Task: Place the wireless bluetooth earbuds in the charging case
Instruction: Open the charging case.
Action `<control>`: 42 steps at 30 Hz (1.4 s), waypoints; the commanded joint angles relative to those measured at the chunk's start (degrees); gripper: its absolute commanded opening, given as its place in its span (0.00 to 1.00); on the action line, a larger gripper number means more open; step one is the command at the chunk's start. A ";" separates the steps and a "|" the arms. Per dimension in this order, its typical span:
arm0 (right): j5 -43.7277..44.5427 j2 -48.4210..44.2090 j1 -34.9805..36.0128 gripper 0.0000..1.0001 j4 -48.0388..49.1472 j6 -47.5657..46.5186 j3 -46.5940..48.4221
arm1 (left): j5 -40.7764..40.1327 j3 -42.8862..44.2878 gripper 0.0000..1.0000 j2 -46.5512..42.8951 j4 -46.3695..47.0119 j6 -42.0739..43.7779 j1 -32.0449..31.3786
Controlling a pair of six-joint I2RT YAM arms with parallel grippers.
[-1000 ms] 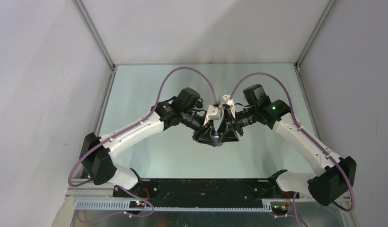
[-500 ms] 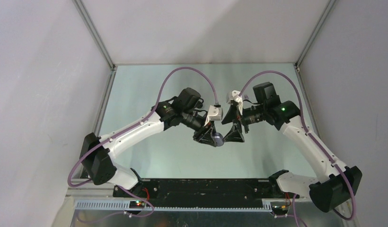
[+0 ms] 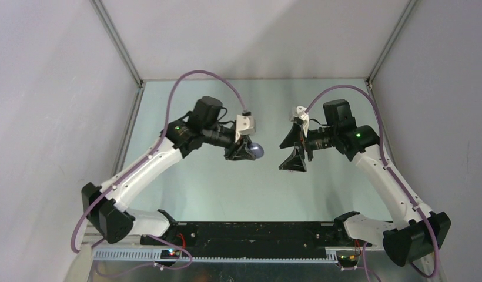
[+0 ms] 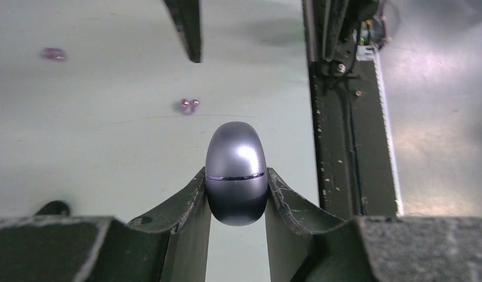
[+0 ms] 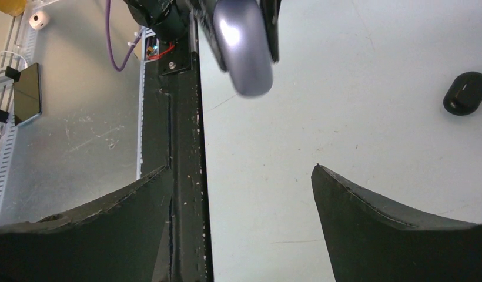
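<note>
Left jaws: closed narrow on the charging case point(image 4: 236, 170), one finger on each flank. We see its lid seam shut and its rounded end projecting past the fingertips.
Right jaws: spread wide, nothing between them, facing the case across an open gap.
Case position: held above the desk point(image 3: 227, 194), about at the centre in the overhead view.
Earbuds: one purple earbud point(image 4: 186, 106) lies on the desk beyond the case, and a second purple earbud point(image 4: 53, 54) lies farther off. Both are small and blurred, well apart from the case.
Other item: a dark rounded object point(image 5: 465, 93) lies on the desk to one side of the right jaws; we cannot tell what it is.
Edges: a black base rail point(image 5: 183, 147) runs along the near desk edge, and grey enclosure walls point(image 3: 50, 117) close the left, right and back.
Open room: bare desk between the two jaws and on toward the back wall.
Left arm point(image 3: 150, 167): reaches forward and inward, wrist turned toward the right arm.
Right arm point(image 3: 385, 176): elbow out, wrist pointing toward the left arm.
</note>
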 commanded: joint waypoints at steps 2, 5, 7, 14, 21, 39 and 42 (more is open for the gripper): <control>-0.27 -0.41 -0.26 0.92 5.04 3.19 1.14 | 1.28 -2.02 0.05 -5.37 6.15 -0.07 4.71; -0.20 -0.26 -0.36 0.92 5.51 3.62 0.99 | 2.76 -3.14 0.02 -4.91 8.13 -2.10 5.29; -0.22 -0.32 -0.25 0.92 5.51 3.69 0.98 | 2.62 -2.12 0.00 -3.59 7.17 -2.07 5.27; -0.41 -0.88 -0.27 0.92 5.47 3.32 0.72 | 6.96 0.09 0.00 0.10 5.81 -1.82 5.55; -0.45 -0.98 0.15 0.92 5.87 3.41 0.59 | 4.27 0.56 0.00 0.31 4.85 1.48 5.62; 11.44 0.79 6.82 0.92 18.76 13.83 -2.78 | 11.23 -8.00 0.00 0.27 13.84 -2.79 1.36; 11.73 1.63 7.76 0.93 19.31 14.13 -3.03 | 11.46 -6.50 0.00 2.40 11.86 -2.24 -0.16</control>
